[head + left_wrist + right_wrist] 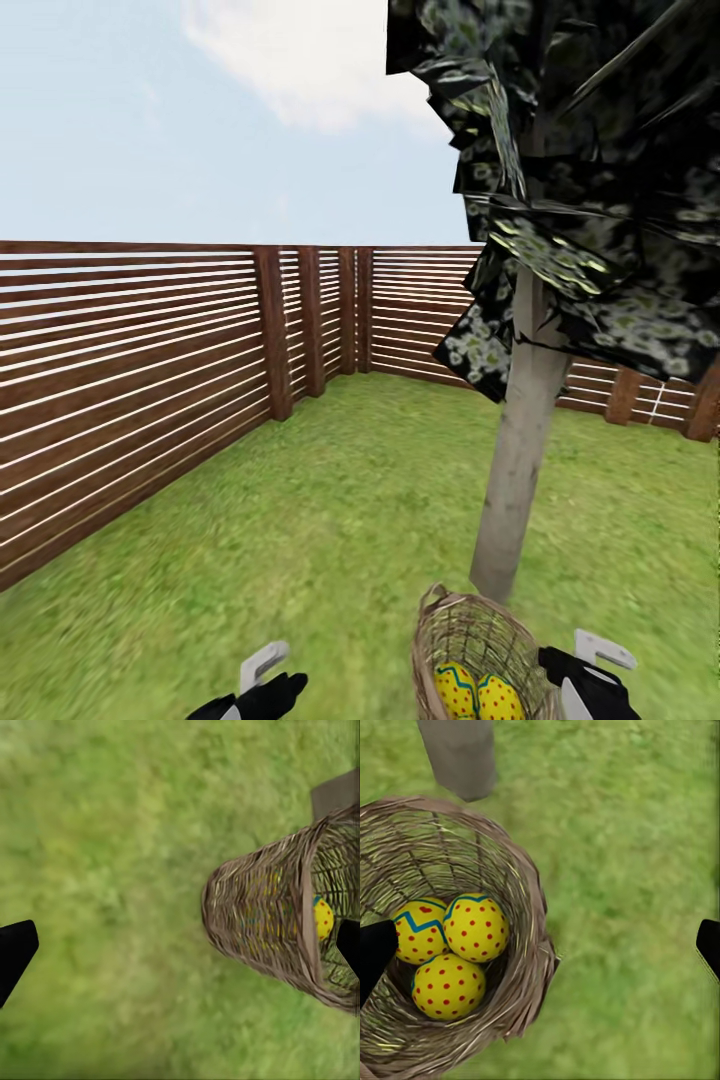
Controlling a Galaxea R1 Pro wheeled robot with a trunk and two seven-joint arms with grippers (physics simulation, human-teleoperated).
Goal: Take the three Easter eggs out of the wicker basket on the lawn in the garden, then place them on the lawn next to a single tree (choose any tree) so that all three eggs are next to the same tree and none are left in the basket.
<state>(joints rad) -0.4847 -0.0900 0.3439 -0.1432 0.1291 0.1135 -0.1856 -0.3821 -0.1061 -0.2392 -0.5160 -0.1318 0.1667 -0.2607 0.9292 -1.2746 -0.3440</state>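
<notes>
At the bottom of the head view, the left gripper (262, 690) is glossy black with a pale grey, flat bracket-like finger that has rounded corners and a slot through it. At lower right, the right gripper (590, 672) is built alike: a bulky black body with a light grey slotted plate on top. In both wrist views the fingertips (375, 954) appear as plain matte black wedges at the frame edges, without markings, cables or screws.

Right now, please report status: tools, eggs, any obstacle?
Left tool open, empty. Right tool open beside wicker basket. Three eggs inside basket. Tree trunk just behind basket; nothing blocking.
</notes>
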